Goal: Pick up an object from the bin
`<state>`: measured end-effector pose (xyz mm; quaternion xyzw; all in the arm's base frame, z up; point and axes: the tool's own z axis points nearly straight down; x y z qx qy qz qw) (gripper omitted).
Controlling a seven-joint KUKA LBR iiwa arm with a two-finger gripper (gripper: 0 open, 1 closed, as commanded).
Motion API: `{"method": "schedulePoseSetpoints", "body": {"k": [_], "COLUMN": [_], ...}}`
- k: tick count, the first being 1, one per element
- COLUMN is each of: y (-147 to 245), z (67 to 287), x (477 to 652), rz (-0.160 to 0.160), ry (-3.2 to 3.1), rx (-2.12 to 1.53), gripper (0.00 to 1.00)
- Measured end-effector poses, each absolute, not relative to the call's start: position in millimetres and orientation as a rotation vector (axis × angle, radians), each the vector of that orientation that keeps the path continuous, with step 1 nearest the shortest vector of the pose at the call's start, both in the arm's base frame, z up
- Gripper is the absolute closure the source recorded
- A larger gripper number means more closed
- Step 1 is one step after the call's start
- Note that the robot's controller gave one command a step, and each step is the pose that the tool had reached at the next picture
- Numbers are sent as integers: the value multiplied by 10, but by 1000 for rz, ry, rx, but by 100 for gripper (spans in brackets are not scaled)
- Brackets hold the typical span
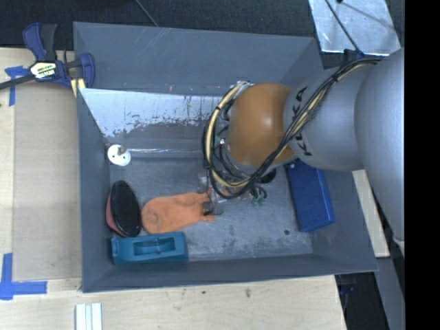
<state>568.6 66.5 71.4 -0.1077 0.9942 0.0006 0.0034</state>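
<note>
Several loose things are lying in the grey metal bin (89, 184). Starting at the left, a small white round piece (118, 155) is sitting on the floor near the back wall, on its own. Nearer the front, a black oval thing (124, 208) with a reddish edge is lying close to the left wall. A teal rectangular block (149, 247) is resting along the front wall just beside it.

An orange cloth (172, 213), soft and lumpy, is spreading out over the middle of the floor, its left end touching the black oval thing. The claw (212, 203) is sitting low at the cloth's right end, right against the fabric. Whether it is apart or together I cannot tell from where I am standing, as the wrist and its cables are crowding over it. The arm's orange cover (258, 126) is bulging out behind the claw, with the grey arm reaching in from the right.

Further right, a dark blue flat block (311, 198) is lying by the right wall, well apart from the cloth.
</note>
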Motion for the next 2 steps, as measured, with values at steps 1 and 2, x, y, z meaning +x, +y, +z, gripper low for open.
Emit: {"method": "schedulePoseSetpoints", "body": {"k": [1,2], "y": [665,641], "z": [714,2733], "x": [5686,5981], "rz": [2,0], "ry": [3117,3115], "rx": [-337,-395], "gripper": [100,100]}}
